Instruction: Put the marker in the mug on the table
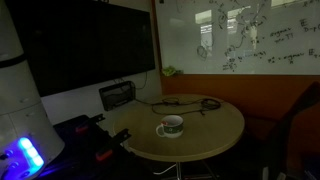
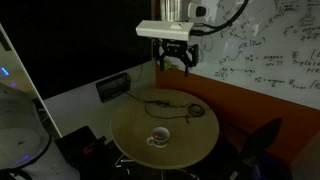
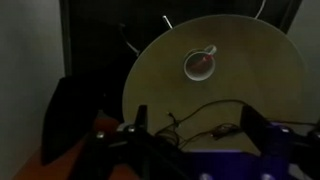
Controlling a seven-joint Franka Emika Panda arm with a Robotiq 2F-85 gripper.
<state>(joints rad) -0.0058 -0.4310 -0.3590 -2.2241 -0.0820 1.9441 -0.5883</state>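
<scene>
Wrist view looks down on the mug [image 3: 201, 65], which stands upright near the middle of the table [image 3: 265, 60]. A reddish spot [image 3: 204, 66] inside it may be the marker, though that is too blurred to confirm. The gripper [image 2: 175, 62] hangs high above the mug with its jaws spread wide, holding and touching nothing. If the marker is inside, the task looks finished; otherwise the next move calls for finding it.

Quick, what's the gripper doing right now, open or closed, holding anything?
Gripper: open, jaws wide apart, nothing between them, high above the table.
</scene>
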